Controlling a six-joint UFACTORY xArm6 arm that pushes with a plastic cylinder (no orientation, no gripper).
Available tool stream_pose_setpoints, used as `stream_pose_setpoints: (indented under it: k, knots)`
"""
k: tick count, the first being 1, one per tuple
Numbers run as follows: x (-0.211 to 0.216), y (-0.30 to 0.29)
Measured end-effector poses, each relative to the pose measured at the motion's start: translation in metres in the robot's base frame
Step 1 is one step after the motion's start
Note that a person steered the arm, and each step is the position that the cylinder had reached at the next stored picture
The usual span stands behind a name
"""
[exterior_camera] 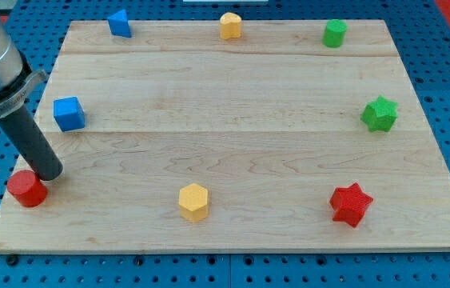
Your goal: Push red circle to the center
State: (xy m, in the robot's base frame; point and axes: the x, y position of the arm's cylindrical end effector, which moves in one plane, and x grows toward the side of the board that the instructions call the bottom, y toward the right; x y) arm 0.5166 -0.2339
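Dark rod, my tip on wooden board, holding nothing, touching red circle at its upper right; circle near board's bottom-left corner. Blue cube above. Yellow hexagon, red star along bottom. Green star at right.

On the wooden board I see a blue block, yellow block and green cylinder along the view's top edge. A blue cube sits at the view's left and a green star at its right. A yellow hexagon and red star lie near the view's bottom.
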Motion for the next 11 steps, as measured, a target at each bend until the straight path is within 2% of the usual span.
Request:
stream_pose_setpoints:
  k: [4,5,6,7,8,9,10,11]
  knots:
    - [-0.007,0.009]
    - [-0.011,-0.004]
    - [-0.016,-0.054]
    - [-0.007,-0.071]
    - [0.023,-0.068]
    - [0.050,-0.043]
    - [0.000,0.021]
    - [-0.039,0.120]
